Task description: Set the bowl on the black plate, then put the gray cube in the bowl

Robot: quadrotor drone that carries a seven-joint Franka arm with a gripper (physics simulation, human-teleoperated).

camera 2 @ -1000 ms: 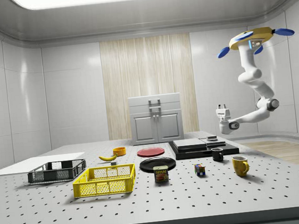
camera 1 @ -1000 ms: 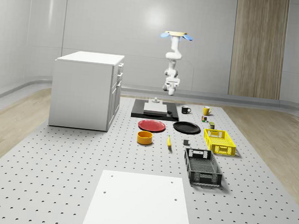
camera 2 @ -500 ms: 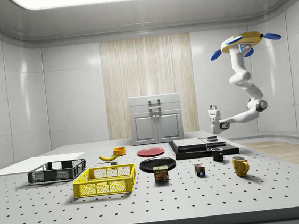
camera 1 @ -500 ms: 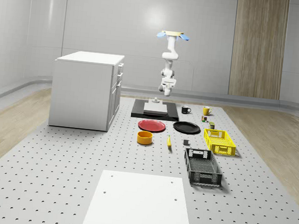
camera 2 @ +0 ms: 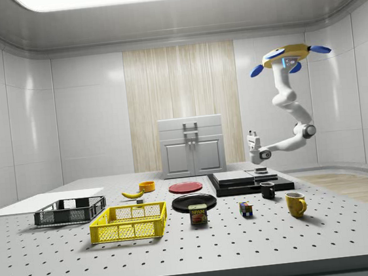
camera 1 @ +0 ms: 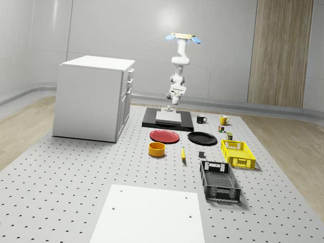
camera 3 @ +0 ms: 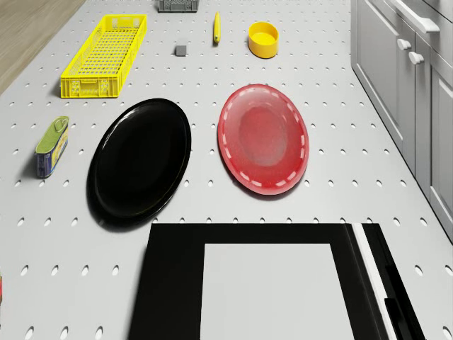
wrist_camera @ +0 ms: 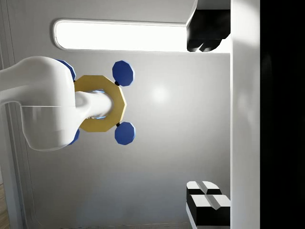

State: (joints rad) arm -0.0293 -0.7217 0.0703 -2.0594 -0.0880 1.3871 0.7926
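Hovering above the black slab (camera 1: 168, 122), hand (camera 2: 252, 135) pointing up, fingers apart, well away from the bowl (camera 1: 157, 149)

I see the drone (camera 2: 287, 56) hovering high in the air, its yellow body level with blue rotors spread around it. My arm (camera 2: 286, 104) hangs from its underside, drops down, bends at an elbow and then reaches sideways toward the side view's left. At its end the gripper (camera 2: 252, 133) points upward, fingers toward the ceiling. In the wrist view the two fingertips (wrist_camera: 206, 191) stand well apart, jaws wide, nothing between them, and the camera looks back at the drone's underside.
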